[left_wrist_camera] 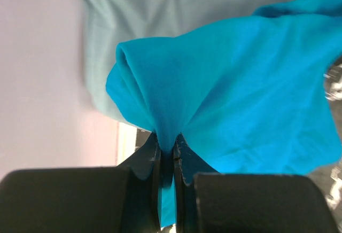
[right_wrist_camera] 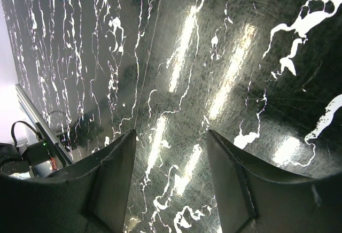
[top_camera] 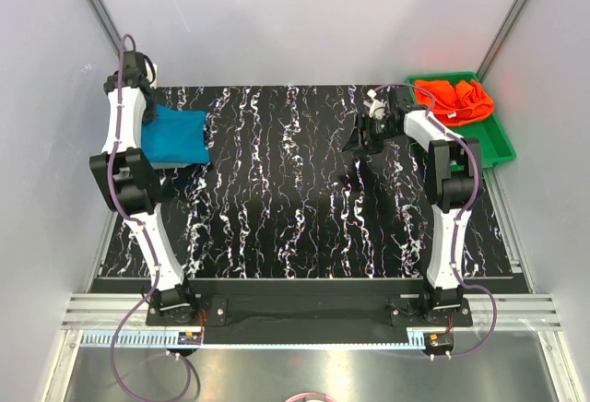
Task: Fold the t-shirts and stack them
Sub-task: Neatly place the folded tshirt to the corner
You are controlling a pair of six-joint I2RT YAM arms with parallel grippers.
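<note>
Left side: my left gripper (left_wrist_camera: 166, 139) is clenched on a pinched fold of the teal shirt (left_wrist_camera: 240, 94). The cloth passes down between the 2 fingers and fans out beyond them in a gathered ridge. In the overhead view this shirt lies mostly spread out at the far left of the black marbled table (top_camera: 295, 199), partly hidden by my left arm.

In the left wrist view, a pale grey-blue shirt (left_wrist_camera: 181, 8) lies flat beyond the teal cloth. The teal shirt overlaps its near edge. I cannot tell whether the pale one is folded.

Right side: my right gripper (right_wrist_camera: 171, 137) is released. Its jaws stand apart with nothing between them, and only bare table top shows below. It hangs over the far right part of the table, near the left end of the tray. A scrap of teal shows at the top left corner of the right wrist view, well apart from the fingers.

Container: 1 green tray (top_camera: 493, 144) sits angled at the far right corner. It holds 1 orange-red shirt (top_camera: 454, 98), crumpled and heaped in the far half. The near half of the tray floor is bare. My right arm crosses in front of the tray's left side.
</note>
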